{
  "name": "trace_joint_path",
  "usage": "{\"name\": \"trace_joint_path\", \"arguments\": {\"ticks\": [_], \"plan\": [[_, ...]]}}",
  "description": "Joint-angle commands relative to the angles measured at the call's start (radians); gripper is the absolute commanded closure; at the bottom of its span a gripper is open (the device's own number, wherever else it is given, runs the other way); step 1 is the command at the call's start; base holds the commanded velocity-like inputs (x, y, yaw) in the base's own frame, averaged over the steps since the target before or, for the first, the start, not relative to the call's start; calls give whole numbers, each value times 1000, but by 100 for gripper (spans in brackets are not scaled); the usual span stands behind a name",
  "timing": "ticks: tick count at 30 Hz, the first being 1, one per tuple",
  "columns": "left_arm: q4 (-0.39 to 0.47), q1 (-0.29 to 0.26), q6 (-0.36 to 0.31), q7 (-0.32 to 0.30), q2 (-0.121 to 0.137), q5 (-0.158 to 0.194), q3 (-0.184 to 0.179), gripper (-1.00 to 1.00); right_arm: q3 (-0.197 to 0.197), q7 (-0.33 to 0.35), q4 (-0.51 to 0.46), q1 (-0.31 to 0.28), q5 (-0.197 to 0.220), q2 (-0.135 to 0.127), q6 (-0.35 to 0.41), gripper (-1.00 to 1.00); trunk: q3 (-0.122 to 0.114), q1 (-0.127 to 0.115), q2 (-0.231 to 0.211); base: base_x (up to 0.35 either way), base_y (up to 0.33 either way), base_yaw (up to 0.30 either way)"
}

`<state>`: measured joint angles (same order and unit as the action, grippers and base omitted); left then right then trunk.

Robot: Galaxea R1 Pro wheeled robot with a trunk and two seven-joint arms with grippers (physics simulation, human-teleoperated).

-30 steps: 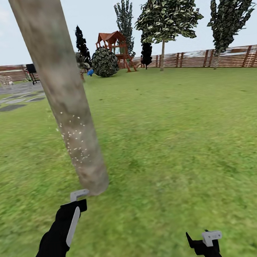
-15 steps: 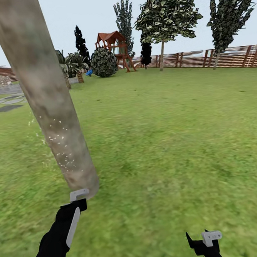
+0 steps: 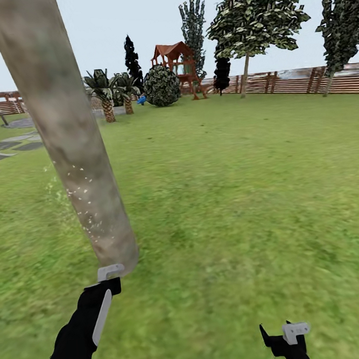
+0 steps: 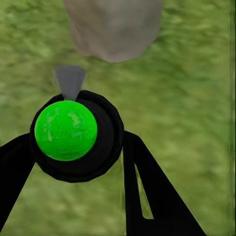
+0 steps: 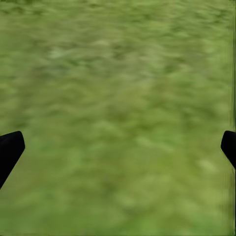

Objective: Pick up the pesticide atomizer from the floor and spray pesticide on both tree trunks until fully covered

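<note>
The left gripper (image 4: 73, 162) clasps the pesticide atomizer (image 4: 73, 132), its nozzle aimed at the speckled tree trunk (image 3: 68, 139) just ahead. The right gripper (image 5: 118, 147) hangs spread wide over lawn (image 5: 123, 88).

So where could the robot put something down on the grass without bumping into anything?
The widest bare grass runs from the near tree trunk across to the fence. The right gripper hangs open over plain grass. It's clear of the left gripper, which holds the atomizer close to the trunk's base, and of the far palms, bush and playhouse.
</note>
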<state>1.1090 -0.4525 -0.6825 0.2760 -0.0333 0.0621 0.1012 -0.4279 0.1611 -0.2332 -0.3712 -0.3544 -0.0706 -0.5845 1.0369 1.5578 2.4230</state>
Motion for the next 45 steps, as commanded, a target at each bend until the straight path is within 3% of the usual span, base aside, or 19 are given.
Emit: {"name": "trace_joint_path", "arguments": {"ticks": [1,12,28,45], "plan": [[0,0,0,0,0,-1,0,100,0,0,0,0,0,0,0,-100,0,0,0,155,-261,8],[0,0,0,0,0,-1,0,100,0,0,0,0,0,0,0,-100,0,0,0,156,-260,37],[0,0,0,1,0,-1,0,100,0,0,0,0,0,0,0,-100,0,0,0,146,-261,274],[0,0,0,3,1,-1,0,100,1,0,0,0,0,0,0,-100,-4,0,0,8,-268,277]]}}
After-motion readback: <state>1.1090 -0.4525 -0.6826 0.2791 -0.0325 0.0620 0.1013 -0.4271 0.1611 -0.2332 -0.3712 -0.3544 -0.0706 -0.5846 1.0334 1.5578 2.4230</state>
